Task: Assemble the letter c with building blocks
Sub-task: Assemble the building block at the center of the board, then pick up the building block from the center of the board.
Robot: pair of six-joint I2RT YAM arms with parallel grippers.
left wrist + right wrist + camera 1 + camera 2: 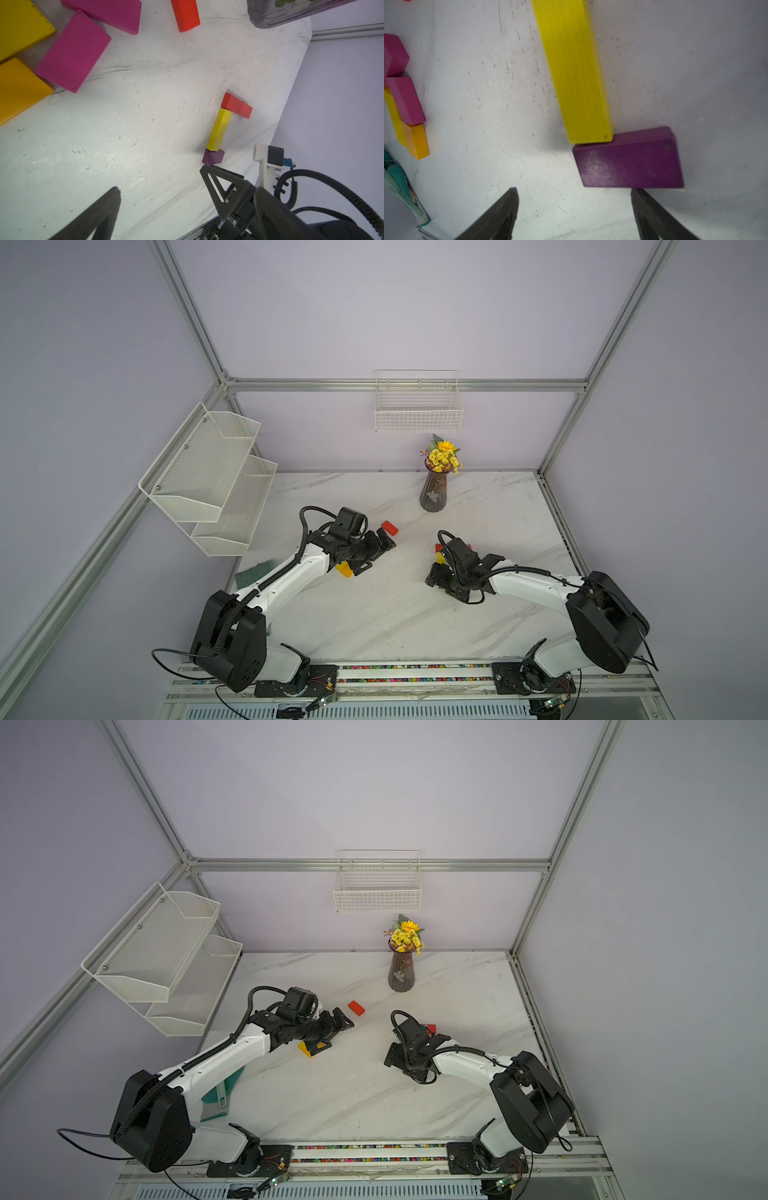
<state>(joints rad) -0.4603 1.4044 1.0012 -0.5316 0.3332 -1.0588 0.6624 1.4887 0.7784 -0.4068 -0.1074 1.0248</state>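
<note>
Scuffed, grey-veined marble-look tabletop (395, 614) carries flat, matt, sharp-edged rectangular building blocks. Near the right arm a long yellow block (577, 72) lies as a spine. A purple block (629, 160) is butted crosswise against one end and a red block (236, 105) sits crosswise at the opposite end, both short pieces jutting away from the left arm. The right gripper (573, 190) stands released, its black wedge-shaped fingers (500, 214) spread with nothing between them, one tip right at the purple block's long edge. The left gripper (159, 177) is likewise spread wide and empty over bare tabletop. Beside the left arm lie the loose pieces: a magenta block (72, 52) close beside a second magenta block (108, 12), a yellow slab (20, 27), an orange block (18, 89), and a lone orange-red block (390, 527) set apart from them. A ribbed dark glass vase (434, 493) of yellow flowers stands near the back wall.
</note>
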